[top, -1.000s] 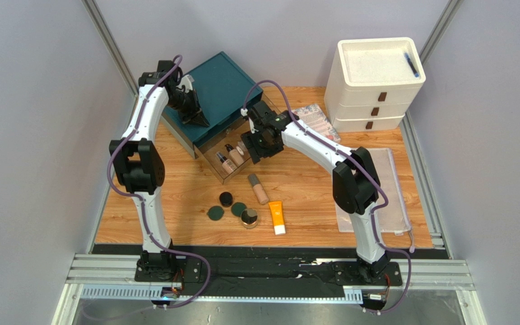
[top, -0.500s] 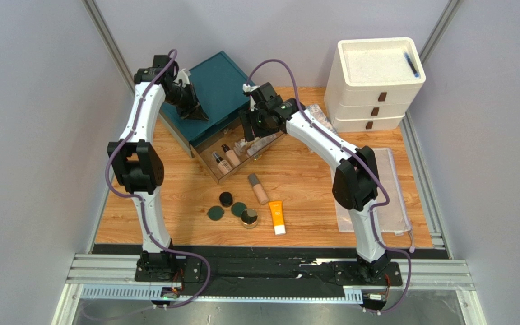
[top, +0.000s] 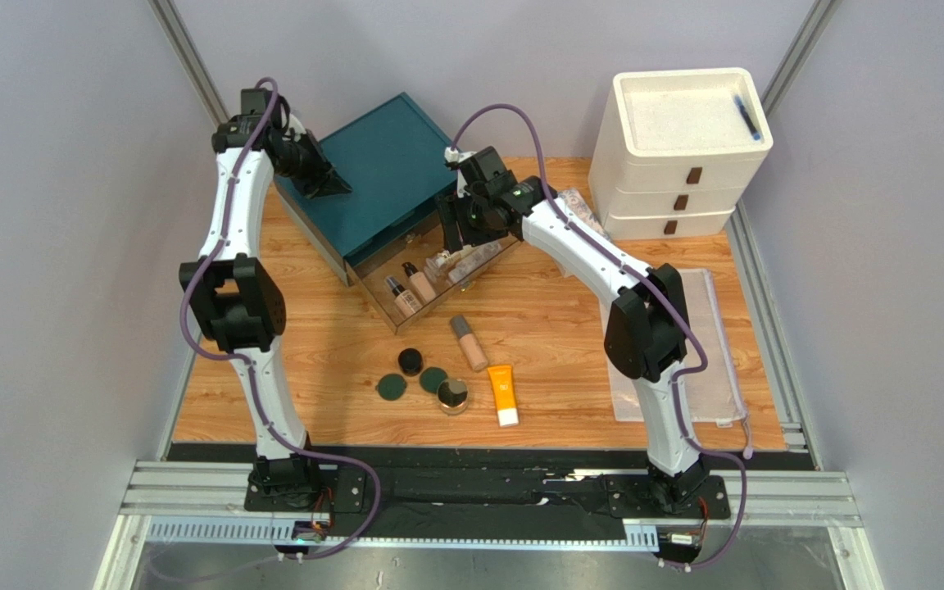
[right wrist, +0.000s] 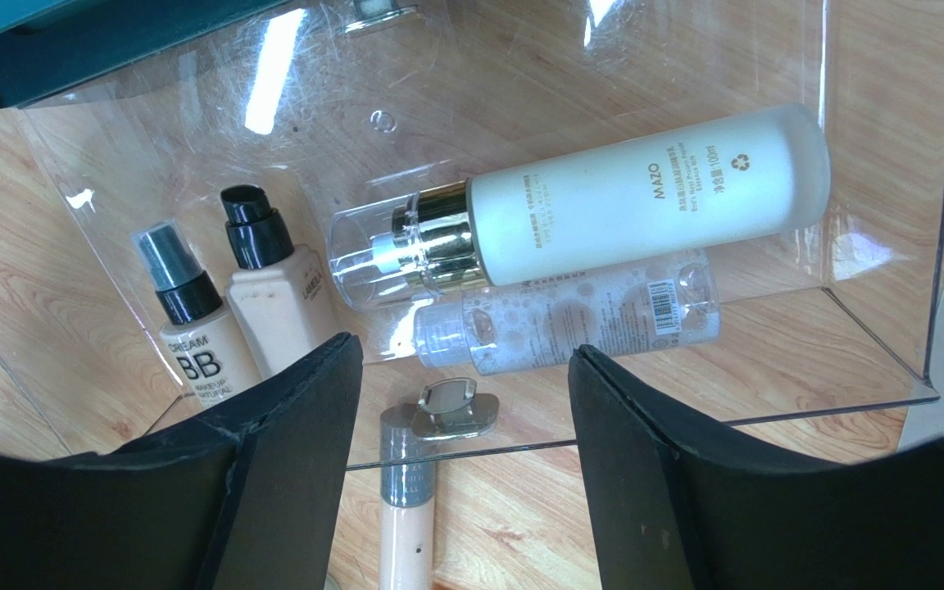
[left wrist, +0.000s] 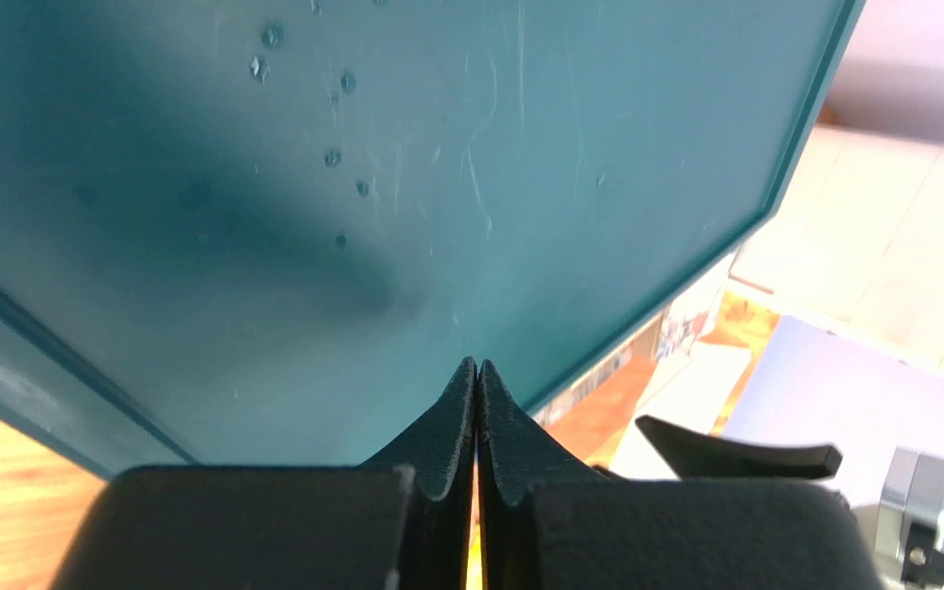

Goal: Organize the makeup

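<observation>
Teal was the box [top: 391, 160] at the far left of the tabletop [top: 563, 332], and a clear drawer [top: 406, 314] stood pulled out of its front. Inside the drawer lay a cream-and-gold bottle [right wrist: 637, 191] on its side, and a clear tube [right wrist: 563, 322] lay just beside it, parallel. Two beige bottles [right wrist: 274, 307] with black pumps lay at the left part of the same drawer.

The right gripper [right wrist: 465, 357] hung above the drawer with its fingers spread apart and nothing between them. The left gripper [left wrist: 477, 369] was over the lid of the teal box, its fingers pressed together on nothing.

On the wood just in front of the drawer lay a beige tube [top: 470, 342]. Nearer to the arms lay the round compacts [top: 411, 360] in a small group, with an orange tube [top: 503, 395] with a white cap just beside them.

A white drawer unit [top: 674, 172] stood at the far right, a booklet [top: 573, 221] lay beside it, and a mesh pouch [top: 705, 357] lay on the right.
</observation>
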Controlling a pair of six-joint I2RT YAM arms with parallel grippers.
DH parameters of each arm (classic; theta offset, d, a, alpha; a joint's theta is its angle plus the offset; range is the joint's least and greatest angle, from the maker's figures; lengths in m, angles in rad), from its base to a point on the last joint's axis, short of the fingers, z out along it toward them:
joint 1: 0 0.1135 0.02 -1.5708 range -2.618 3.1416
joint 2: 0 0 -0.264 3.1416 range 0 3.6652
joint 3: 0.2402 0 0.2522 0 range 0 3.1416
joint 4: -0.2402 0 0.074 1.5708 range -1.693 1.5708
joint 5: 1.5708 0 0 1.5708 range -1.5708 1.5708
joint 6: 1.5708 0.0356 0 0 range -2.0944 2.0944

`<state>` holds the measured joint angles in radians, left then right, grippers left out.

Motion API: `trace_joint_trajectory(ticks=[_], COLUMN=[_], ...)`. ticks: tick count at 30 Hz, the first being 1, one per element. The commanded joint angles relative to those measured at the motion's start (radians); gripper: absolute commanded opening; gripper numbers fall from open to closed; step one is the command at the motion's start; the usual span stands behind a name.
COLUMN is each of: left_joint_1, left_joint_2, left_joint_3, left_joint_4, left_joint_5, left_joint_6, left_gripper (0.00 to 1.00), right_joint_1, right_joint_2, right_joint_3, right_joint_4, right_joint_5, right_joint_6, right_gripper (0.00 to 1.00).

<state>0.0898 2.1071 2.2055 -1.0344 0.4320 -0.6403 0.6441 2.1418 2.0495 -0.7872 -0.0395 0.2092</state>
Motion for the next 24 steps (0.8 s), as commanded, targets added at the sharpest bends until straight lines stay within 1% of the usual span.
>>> trace_joint_trajectory(ticks=[1, 3, 4, 5, 6, 7, 8, 10, 11, 12, 14, 15, 16, 17, 18, 19, 20, 21, 22, 24], left_joint_1=[-0.010, -0.015, -0.016, -0.019, -0.025, -0.030, -0.036, -0.062, -0.077, -0.120, -0.154, -0.186, -0.200, -0.211, -0.229, -0.237, -0.243, -0.251, -0.251, -0.251], left_joint_2=[-0.022, -0.042, -0.058, -0.079, -0.132, -0.163, -0.220, -0.269, -0.306, -0.320, -0.346, -0.352, -0.352, -0.343, -0.332, -0.316, -0.277, -0.254, -0.230, -0.158], left_joint_3=[-0.012, -0.049, -0.079, -0.160, -0.209, -0.260, -0.361, -0.438, -0.479, -0.483, -0.468, -0.455, -0.437, -0.379, -0.336, -0.287, -0.182, -0.128, -0.021, 0.072], left_joint_4=[0.103, 0.137, 0.204, 0.252, 0.308, 0.427, 0.494, 0.645, 0.677, 0.686, 0.672, 0.662, 0.621, 0.591, 0.498, 0.446, 0.391, 0.334, 0.227, 0.107], left_joint_5=[-0.017, -0.001, 0.017, 0.022, 0.034, 0.042, 0.047, 0.045, 0.042, 0.015, -0.028, -0.080, -0.108, -0.136, -0.212, -0.254, -0.292, -0.379, -0.418, -0.520], left_joint_6=[-0.062, -0.070, -0.087, -0.099, -0.131, -0.154, -0.174, -0.219, -0.217, -0.194, -0.156, -0.119, -0.099, -0.075, -0.023, 0.003, 0.026, 0.053, 0.059, 0.073], left_gripper=[0.00, 0.00, 0.00, 0.00, 0.00, 0.00, 0.00, 0.00, 0.00, 0.00, 0.00, 0.00, 0.00, 0.00, 0.00, 0.00, 0.00, 0.00, 0.00, 0.00], right_joint_1=[-0.018, -0.023, -0.024, -0.024, -0.024, -0.026, -0.026, -0.027, -0.027, -0.029, -0.037, -0.038, -0.043, -0.044, -0.047, -0.057, -0.061, -0.064, -0.073, -0.081], right_joint_2=[-0.075, -0.091, -0.105, -0.112, -0.120, -0.132, -0.140, -0.161, -0.167, -0.175, -0.187, -0.191, -0.195, -0.198, -0.201, -0.207, -0.212, -0.215, -0.221, -0.230], right_joint_3=[0.009, 0.008, 0.008, 0.008, 0.009, 0.009, 0.008, -0.002, -0.008, -0.012, -0.029, -0.034, -0.044, -0.051, -0.058, -0.064, -0.080, -0.086, -0.094, -0.113], right_joint_4=[0.037, 0.039, 0.040, 0.040, 0.040, 0.040, 0.040, 0.040, 0.040, 0.040, 0.043, 0.043, 0.043, 0.040, 0.040, 0.040, 0.040, 0.042, 0.043, 0.040], right_joint_5=[0.003, 0.004, 0.006, 0.006, 0.006, 0.004, 0.004, 0.006, 0.006, 0.006, 0.003, 0.001, 0.000, 0.000, 0.000, -0.003, -0.011, -0.013, -0.019, -0.020], right_joint_6=[-0.001, 0.001, -0.001, -0.001, 0.001, 0.001, -0.001, 0.001, 0.004, 0.009, 0.012, 0.015, 0.016, 0.015, 0.015, 0.018, 0.021, 0.022, 0.027, 0.029], right_gripper=[0.66, 0.66, 0.66, 0.67, 0.66, 0.66, 0.66, 0.67, 0.67, 0.67, 0.67, 0.67, 0.67, 0.67, 0.67, 0.67, 0.67, 0.67, 0.67, 0.67])
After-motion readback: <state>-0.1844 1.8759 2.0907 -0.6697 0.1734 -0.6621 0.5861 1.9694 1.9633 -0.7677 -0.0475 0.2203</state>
